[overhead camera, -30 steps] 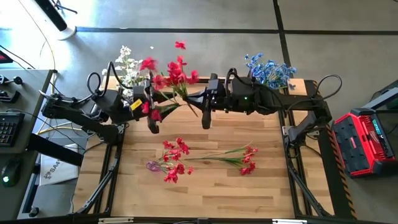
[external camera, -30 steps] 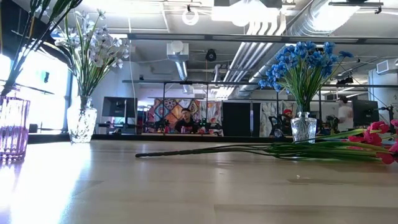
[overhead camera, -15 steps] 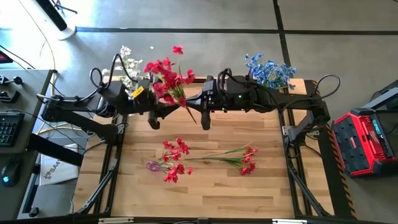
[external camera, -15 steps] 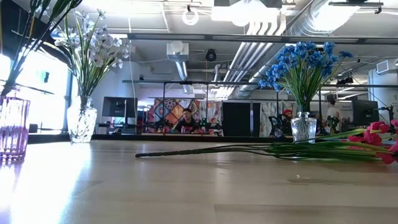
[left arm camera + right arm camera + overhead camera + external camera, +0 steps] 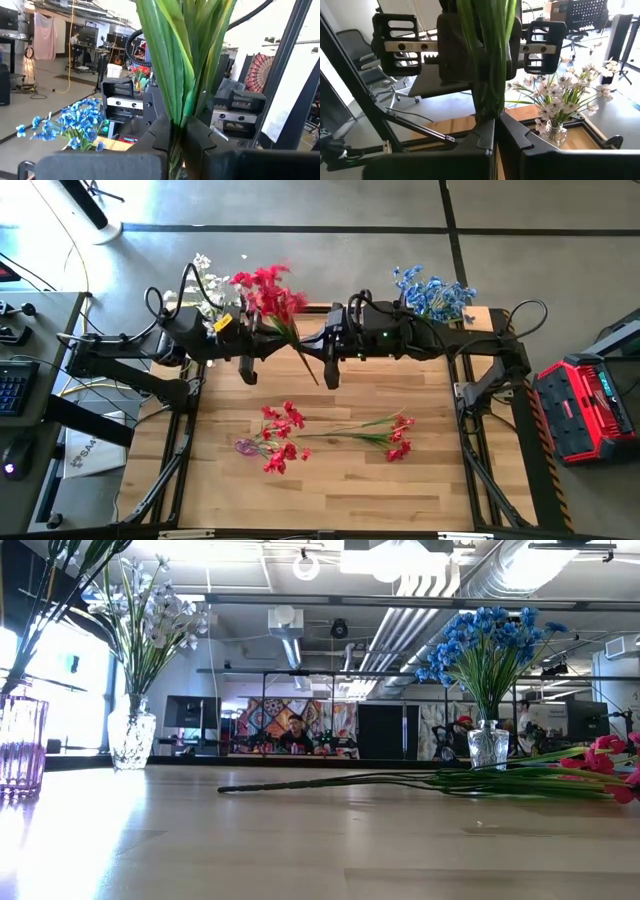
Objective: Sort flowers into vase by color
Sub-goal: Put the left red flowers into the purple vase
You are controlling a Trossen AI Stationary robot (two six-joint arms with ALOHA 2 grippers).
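Hands meet above the counter's far edge: your left hand and right hand are both clamped on the green stems of one red flower bunch, arms stretched toward each other. More red flowers lie mid-counter; white flowers and blue flowers stand in far vases.

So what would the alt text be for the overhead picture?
Two dark robot arms meet above the far edge of a wooden table, both grippers shut on one bunch of red flowers, the left gripper and the right gripper on its stems. More red flowers lie on the table; white flowers and blue flowers stand behind.
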